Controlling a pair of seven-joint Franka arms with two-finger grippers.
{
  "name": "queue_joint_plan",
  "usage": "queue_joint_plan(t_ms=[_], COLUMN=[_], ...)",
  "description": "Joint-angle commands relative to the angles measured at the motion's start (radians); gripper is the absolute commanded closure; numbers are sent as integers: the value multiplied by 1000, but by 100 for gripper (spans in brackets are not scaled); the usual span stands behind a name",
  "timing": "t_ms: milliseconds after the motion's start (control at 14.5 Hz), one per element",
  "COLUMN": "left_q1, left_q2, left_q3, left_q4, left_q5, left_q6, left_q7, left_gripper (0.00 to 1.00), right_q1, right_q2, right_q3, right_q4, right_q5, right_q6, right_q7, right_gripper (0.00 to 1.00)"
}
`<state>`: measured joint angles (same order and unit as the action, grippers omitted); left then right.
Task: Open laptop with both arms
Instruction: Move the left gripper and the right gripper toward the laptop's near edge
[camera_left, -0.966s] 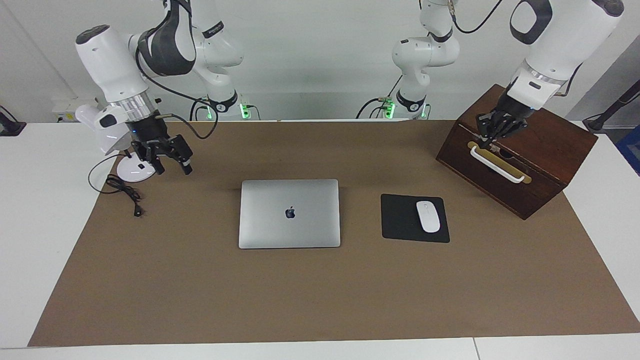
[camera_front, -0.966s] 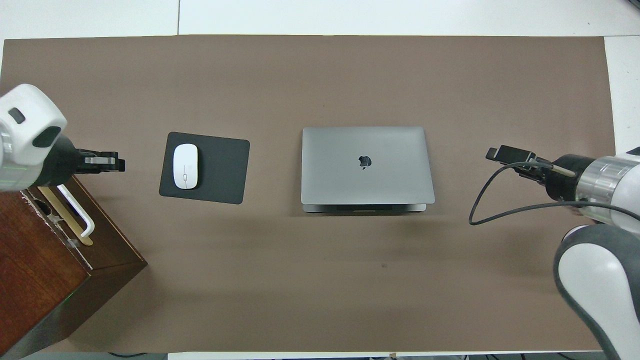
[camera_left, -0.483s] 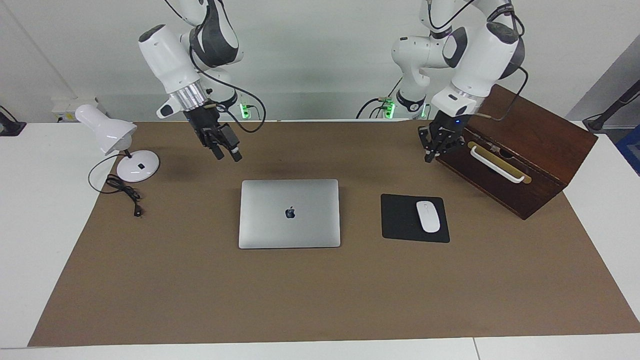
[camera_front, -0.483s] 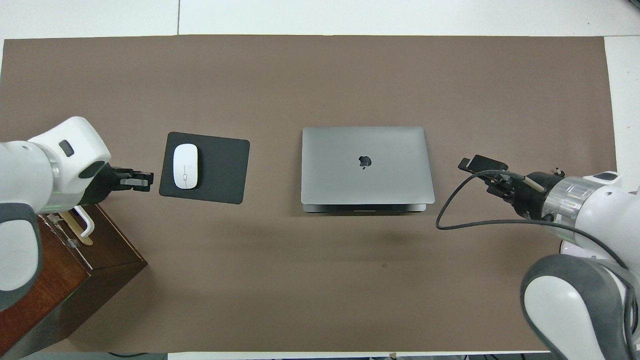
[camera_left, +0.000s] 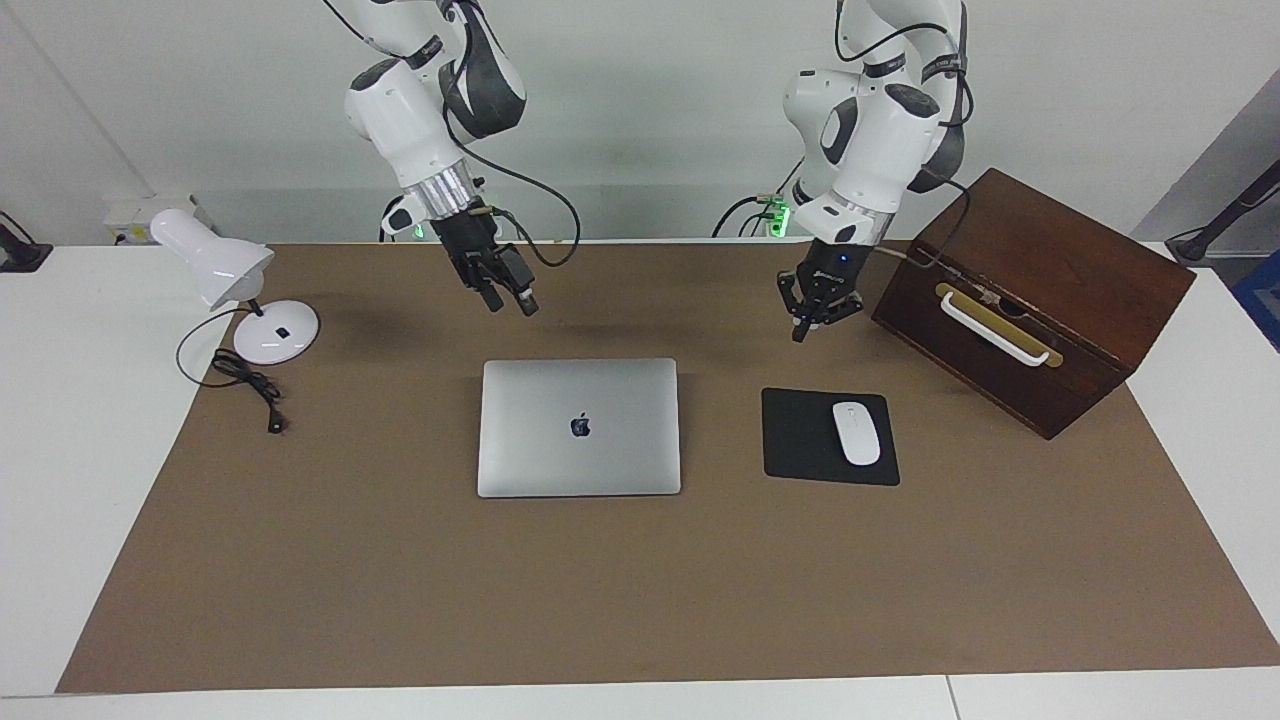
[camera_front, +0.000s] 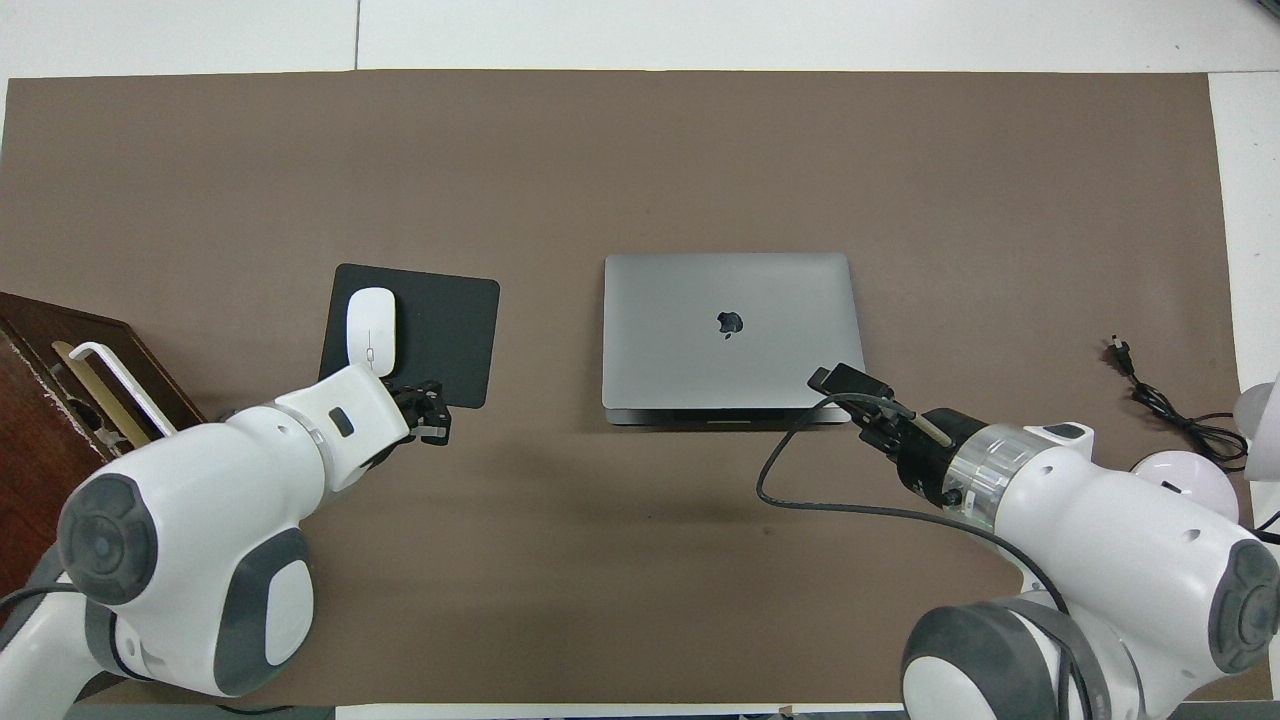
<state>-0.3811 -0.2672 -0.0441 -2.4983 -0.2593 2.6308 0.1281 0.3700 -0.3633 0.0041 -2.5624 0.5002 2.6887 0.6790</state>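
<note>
Laptop (camera_left: 579, 427): lid shut, laid flat on the brown mat (camera_left: 640, 600) in the middle of the counter, touched by neither arm.
Right gripper (camera_left: 508, 299): held in the air over the mat beside the laptop's robot-side edge; fingers seen apart.
Left gripper (camera_left: 804, 326): held over the mat near the black mouse pad (camera_left: 800, 440); fingers together, nothing held.
Mouse (camera_left: 856, 432): white, on the pad.
Wooden box (camera_left: 1040, 290): at the left arm's end.
</note>
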Motion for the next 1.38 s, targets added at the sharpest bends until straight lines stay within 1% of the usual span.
queue_joint_plan(t_ms=[0,138,207,414,552,828,966,1241,1310], left_q1=[-82,-126,-139,-176,-212,-252,-272,-308,-311], left_q2=[3,37,52,89,137,187,207,240,267], left_q3=[16,16,16,16,16,16,16,16,16], left_q4=[-83,-96,-97,-119,-129,-145,-146,-152,-154], left_q5=[-28,-28,-28,-28,-28,-28,-28,-28,-28], left_q6=[171,259,293,389,486,592,639,713,744], left_q7=[24,16,15,16,13,11,11,15,18], left_gripper=[100,100,100,100,100,100,100,100,100], right_q1=[42,59,78,92,125,161,168,168,168], right_q2=[15,23,35,76,124,204,219,224,225], right_q3=[2,5,5,7,8,8,8,8,8], right_q4=[-33,-44,-53,-58,-58,-56,-55,-53,-52], right_q5=[27,27,27,27,31,31,31,31,31], right_q6=[78,106,130,187,244,331,338,338,336], right_q7=[11,31,33,53,71,83,83,83,83], right_gripper=[0,0,0,0,0,0,0,0,0])
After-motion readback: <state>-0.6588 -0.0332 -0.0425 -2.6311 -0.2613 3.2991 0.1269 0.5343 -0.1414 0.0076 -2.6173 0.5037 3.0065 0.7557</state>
